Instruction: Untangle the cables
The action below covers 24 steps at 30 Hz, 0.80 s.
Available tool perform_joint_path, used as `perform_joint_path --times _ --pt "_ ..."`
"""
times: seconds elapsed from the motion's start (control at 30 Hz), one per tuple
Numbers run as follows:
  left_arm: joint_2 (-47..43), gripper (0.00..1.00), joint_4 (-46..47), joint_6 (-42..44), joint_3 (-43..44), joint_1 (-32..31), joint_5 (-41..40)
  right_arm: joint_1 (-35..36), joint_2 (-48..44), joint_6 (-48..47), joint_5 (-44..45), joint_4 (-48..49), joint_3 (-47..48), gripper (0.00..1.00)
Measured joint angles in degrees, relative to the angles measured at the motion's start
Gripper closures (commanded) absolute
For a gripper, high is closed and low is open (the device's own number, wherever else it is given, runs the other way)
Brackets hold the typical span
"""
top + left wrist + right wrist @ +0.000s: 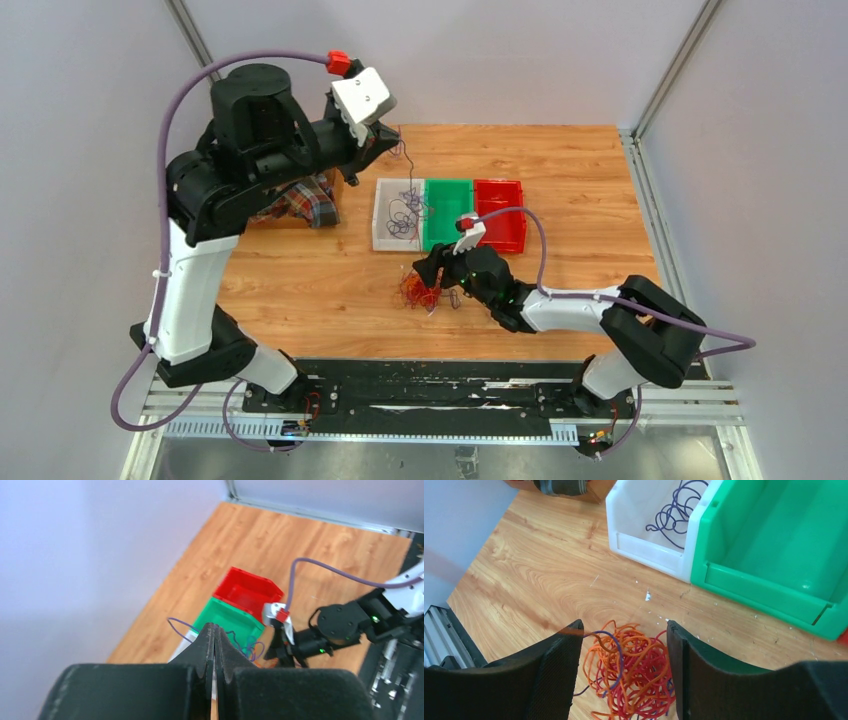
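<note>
A tangled clump of orange and red cables [639, 675] with one purple strand lies on the wooden table [300, 280]. My right gripper [624, 626] hangs low over it, open, its fingers [556, 675] on either side of the clump [420, 292]. My left gripper [214, 628] is raised at the back left and shut on a thin purple cable [176, 625]. In the top view that cable [408, 180] hangs from the left gripper [388, 140] down into the white bin [384, 238], where more of it lies coiled [676, 510].
Three bins stand in a row behind the clump: white [644, 552], green [774, 587] and red [500, 240]. A plaid cloth [305, 200] lies at the back left under the left arm. Grey walls close in the table on three sides.
</note>
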Motion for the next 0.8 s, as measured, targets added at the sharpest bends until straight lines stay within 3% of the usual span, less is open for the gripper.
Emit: perform_joint_path --times 0.17,0.4,0.53,0.8 --pt "0.8 1.00 0.7 3.8 5.5 0.0 -4.0 0.0 0.8 1.0 0.4 -1.1 0.0 0.44" --pt "0.4 1.00 7.1 7.3 4.4 0.0 -9.1 0.6 2.3 2.1 0.3 -3.7 0.0 0.85" --pt "-1.7 1.00 14.4 9.2 0.7 0.0 -12.6 0.6 3.8 3.3 -0.1 -5.2 0.0 0.98" --pt "-4.8 1.00 29.8 14.0 -0.4 0.0 -19.5 0.9 4.5 4.7 -0.2 -6.1 0.0 1.00"
